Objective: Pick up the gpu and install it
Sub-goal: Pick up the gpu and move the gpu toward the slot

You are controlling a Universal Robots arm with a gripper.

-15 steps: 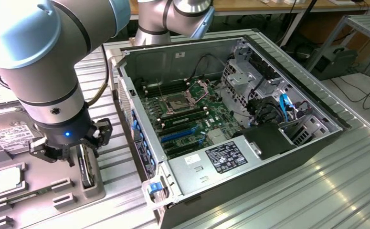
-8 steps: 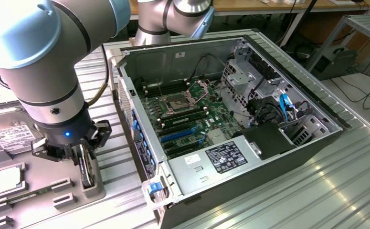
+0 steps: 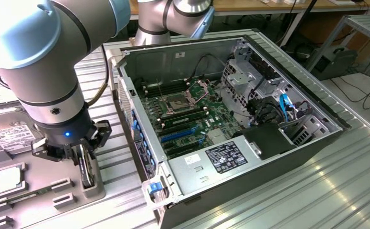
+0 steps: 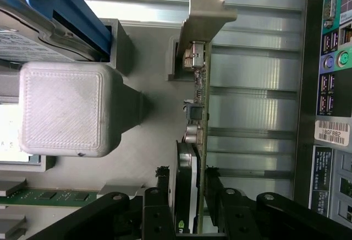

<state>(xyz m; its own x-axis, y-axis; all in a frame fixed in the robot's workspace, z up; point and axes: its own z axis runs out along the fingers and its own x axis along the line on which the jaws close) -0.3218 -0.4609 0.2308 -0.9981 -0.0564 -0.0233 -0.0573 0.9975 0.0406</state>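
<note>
The gpu [image 4: 200, 113] stands on edge in a slot of the grey parts holder [image 4: 148, 58], its silvery end bracket [image 4: 208, 9] pointing away from the wrist. My gripper [image 4: 187, 201] is shut on the card's near end, one black finger [image 4: 160, 198] pressing the fan side and the other the board side. In the exterior view the gripper [image 3: 83, 162] reaches straight down onto the gpu [image 3: 88, 175] at the exterior view's left, beside the open computer case [image 3: 299, 157].
The holder [image 3: 51, 191] also carries a hard drive [image 3: 9, 137], a processor chip [image 3: 6, 179] and a memory stick [image 3: 19, 196]. A tall grey holder block [image 4: 69, 108] stands close beside the card. The case lies open with its motherboard [image 3: 191, 119] facing up.
</note>
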